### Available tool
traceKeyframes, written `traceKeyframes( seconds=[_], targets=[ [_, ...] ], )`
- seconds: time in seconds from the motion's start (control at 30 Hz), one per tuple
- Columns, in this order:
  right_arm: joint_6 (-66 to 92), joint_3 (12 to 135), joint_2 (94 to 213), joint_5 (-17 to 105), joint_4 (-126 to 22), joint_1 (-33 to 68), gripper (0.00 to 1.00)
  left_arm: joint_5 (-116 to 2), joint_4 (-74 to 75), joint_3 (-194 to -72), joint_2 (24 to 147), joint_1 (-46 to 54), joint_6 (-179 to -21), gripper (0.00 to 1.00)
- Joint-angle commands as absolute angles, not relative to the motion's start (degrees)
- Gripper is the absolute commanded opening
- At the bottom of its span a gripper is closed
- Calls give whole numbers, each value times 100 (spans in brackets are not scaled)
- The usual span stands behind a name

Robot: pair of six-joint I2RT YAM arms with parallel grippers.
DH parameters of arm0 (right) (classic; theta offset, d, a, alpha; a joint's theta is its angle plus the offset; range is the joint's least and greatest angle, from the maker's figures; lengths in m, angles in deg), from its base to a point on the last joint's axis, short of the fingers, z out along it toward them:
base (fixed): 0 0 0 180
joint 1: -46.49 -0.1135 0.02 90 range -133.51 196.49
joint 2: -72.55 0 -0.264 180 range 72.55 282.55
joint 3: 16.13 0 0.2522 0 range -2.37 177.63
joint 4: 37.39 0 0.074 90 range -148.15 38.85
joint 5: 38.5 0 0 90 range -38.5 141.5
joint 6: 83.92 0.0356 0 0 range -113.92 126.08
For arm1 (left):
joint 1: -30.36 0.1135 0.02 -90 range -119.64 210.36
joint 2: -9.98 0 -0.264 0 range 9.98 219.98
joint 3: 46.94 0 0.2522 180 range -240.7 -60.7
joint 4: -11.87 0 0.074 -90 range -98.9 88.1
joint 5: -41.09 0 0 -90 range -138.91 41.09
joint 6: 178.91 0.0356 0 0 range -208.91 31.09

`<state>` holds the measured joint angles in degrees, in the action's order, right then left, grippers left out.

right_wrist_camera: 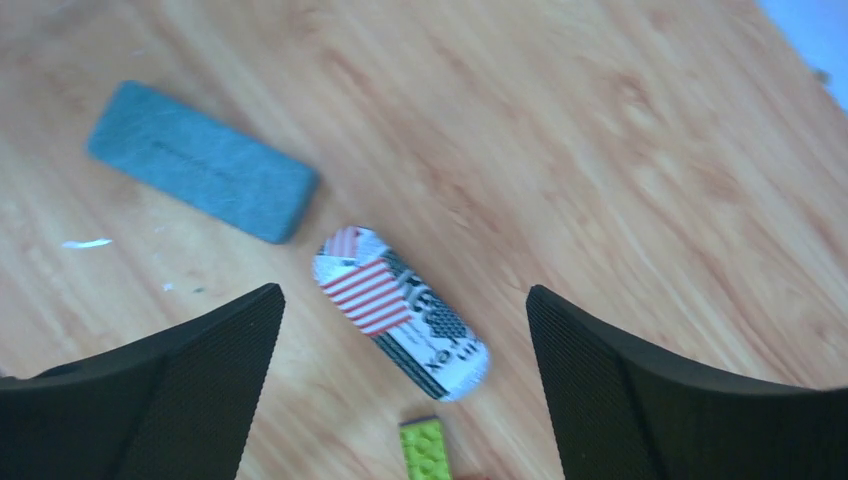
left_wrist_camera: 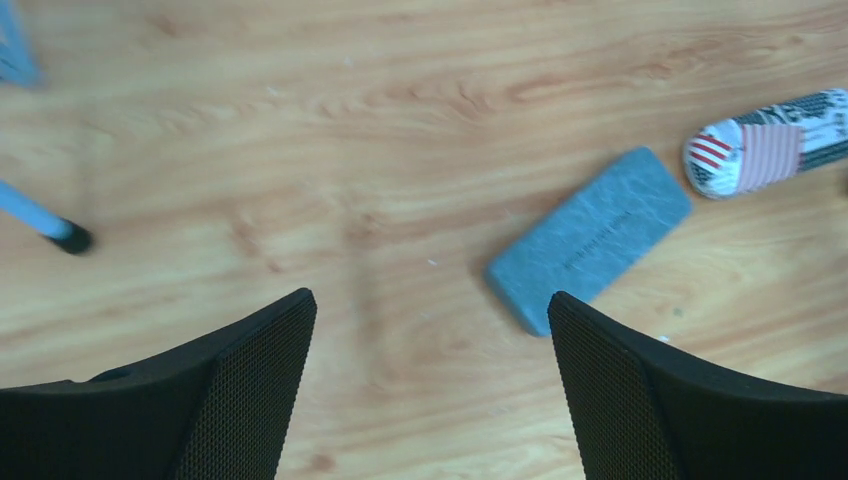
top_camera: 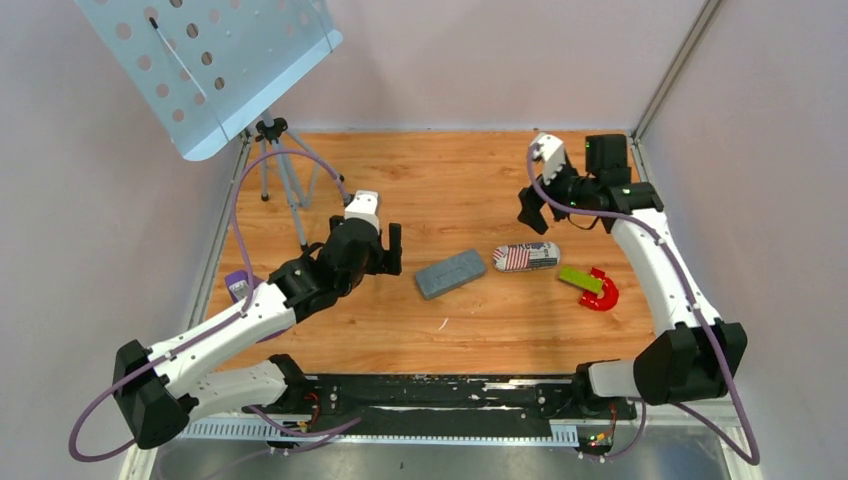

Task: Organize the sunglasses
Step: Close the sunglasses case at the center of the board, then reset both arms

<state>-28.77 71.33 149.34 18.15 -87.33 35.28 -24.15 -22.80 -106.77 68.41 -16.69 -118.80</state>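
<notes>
A plain grey oblong case point(top_camera: 450, 272) point(left_wrist_camera: 590, 238) point(right_wrist_camera: 200, 160) lies mid-table. Just right of it is a flag-patterned case point(top_camera: 526, 256) point(left_wrist_camera: 770, 143) point(right_wrist_camera: 400, 312). A small purple thing point(top_camera: 238, 285) sits at the table's left edge, half hidden by my left arm; I cannot tell whether it is the sunglasses. My left gripper point(top_camera: 375, 255) point(left_wrist_camera: 430, 310) hangs open over bare wood, left of the grey case. My right gripper point(top_camera: 535, 185) point(right_wrist_camera: 405, 300) is open and raised behind the flag case. Nothing is between either pair of fingers.
A green brick point(top_camera: 580, 278) point(right_wrist_camera: 425, 448) and a red curved piece point(top_camera: 602, 292) lie right of the flag case. A tripod point(top_camera: 275, 165) carrying a perforated blue tray point(top_camera: 210, 60) stands at the back left; one foot point(left_wrist_camera: 72, 238) is near my left gripper. Walls close in both sides.
</notes>
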Motion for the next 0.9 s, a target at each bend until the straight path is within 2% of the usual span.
traceKeyframes(
  seconds=[0.0,0.03,0.23,0.57,0.87],
  targets=[
    [-1435,6975,14758,2085,-8595,4097,99,-1460,-3007,-11119,7071,-1693,-10118,93],
    [-1426,6900,14691,2106,-8591,4136,99,-1353,-2972,-11151,7056,-1689,-10038,99],
    [-800,6133,13661,2952,-7534,4154,99,-1460,-2487,-11237,6535,-1567,-9945,100],
    [-452,6438,13521,2964,-8110,4330,99,-2296,-3589,-12570,6935,-1535,-9854,100],
    [-402,7225,13591,2772,-8453,4681,99,-2370,-3738,-12516,6782,-1535,-10155,100]
  ],
)
